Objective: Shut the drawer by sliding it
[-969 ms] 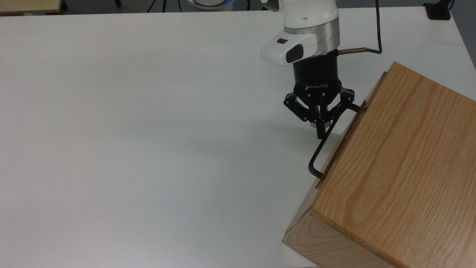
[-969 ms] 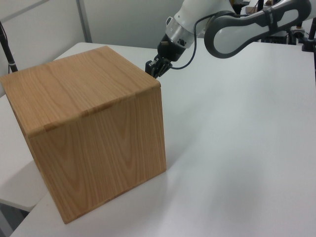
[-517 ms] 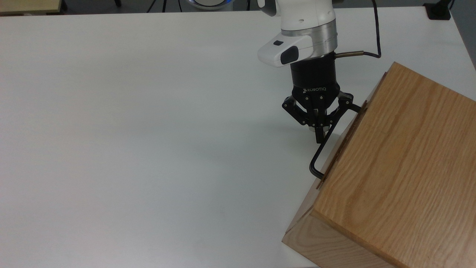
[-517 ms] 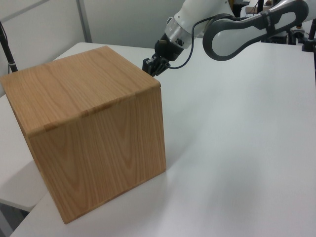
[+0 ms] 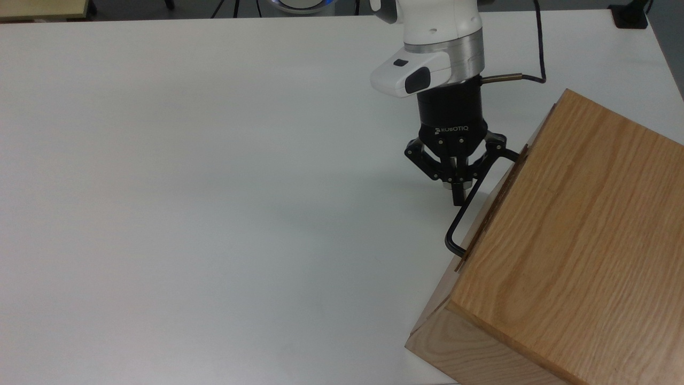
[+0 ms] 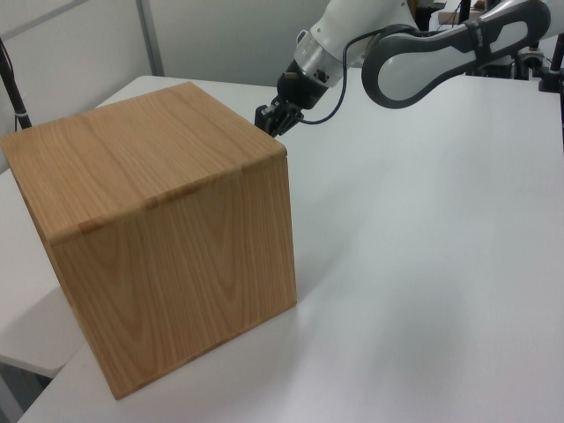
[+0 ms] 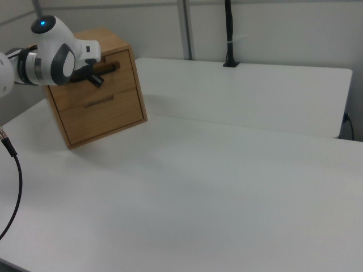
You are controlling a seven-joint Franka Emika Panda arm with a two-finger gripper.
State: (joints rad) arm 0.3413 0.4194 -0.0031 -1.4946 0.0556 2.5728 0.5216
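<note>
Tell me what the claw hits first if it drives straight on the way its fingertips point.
Probably the black U-shaped metal bar handle of the light wooden drawer: the claw already sits at it. Past that, the white table, though depth is unclear.

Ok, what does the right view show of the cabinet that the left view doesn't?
The right view faces the front of the cabinet: the drawer with its black handle, and a lower drawer beneath it. The left view gives the cabinet's plain top and solid side panels. Both share the white table, the arm and the tool at the cabinet's upper edge.
</note>
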